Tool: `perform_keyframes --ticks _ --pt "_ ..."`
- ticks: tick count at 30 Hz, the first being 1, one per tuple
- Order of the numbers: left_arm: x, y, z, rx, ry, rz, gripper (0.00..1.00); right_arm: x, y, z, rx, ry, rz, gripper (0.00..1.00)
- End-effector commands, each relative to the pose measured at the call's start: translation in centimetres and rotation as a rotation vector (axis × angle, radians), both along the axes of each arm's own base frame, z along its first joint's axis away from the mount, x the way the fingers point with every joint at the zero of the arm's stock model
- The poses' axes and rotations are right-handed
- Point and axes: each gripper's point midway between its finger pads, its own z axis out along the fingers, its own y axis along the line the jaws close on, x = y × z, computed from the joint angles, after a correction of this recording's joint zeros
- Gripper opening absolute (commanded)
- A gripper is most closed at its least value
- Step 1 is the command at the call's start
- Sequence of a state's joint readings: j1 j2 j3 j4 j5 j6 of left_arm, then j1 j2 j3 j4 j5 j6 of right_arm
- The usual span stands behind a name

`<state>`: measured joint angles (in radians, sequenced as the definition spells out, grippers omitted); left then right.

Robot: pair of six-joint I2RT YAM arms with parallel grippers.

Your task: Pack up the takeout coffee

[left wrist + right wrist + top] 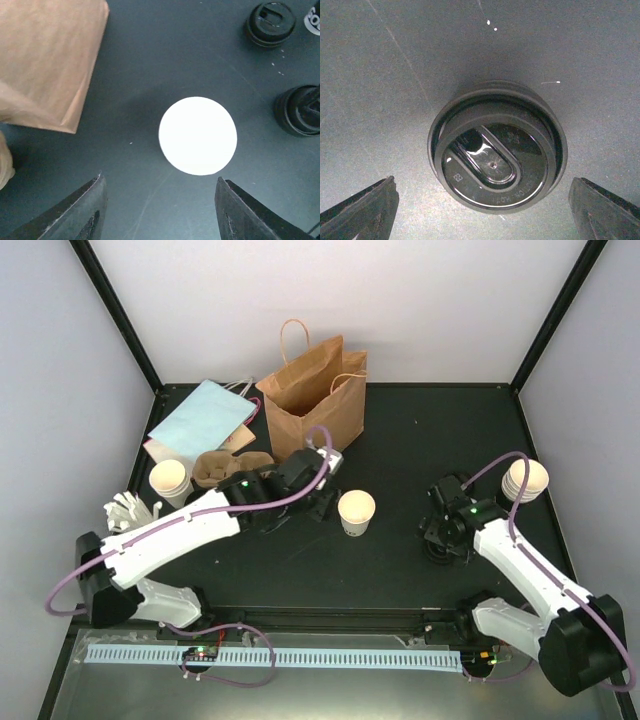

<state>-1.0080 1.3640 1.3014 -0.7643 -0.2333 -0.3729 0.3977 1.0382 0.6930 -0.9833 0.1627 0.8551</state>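
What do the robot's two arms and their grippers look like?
Both the left arm and right arm have white shells with black joints and bases. A lilac cable loops along each, and a small green light glows near each wrist. Each ends in two dark, wedge-shaped fingers.

The handled paper bag (315,390) at upper centre is plain brown, the flat bag (200,420) left of it pale blue. The open paper cup (356,508) is cream inside; the round plastic lid (497,150), glossy black.
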Motion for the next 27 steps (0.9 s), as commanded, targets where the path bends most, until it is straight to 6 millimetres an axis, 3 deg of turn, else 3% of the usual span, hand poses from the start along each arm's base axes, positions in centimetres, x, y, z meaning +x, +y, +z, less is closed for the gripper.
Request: perform_keyframes --ticks 1,12,27 --pt "0.0 1.7 2.2 -0.121 -0.034 0.018 0.62 1.1 -0.6 -0.3 -0.036 -0.026 -0.039 0.94" --pt "0.0 5.1 1.2 -0.144 -0.034 0.072 0.64 1.7 -1.0 -1.4 -0.090 0.003 -0.049 0.93" --pt "0.4 5.3 0.6 -0.138 -0.021 0.073 0.64 0.9 -1.3 -2.7 -0.096 0.033 -0.055 0.85"
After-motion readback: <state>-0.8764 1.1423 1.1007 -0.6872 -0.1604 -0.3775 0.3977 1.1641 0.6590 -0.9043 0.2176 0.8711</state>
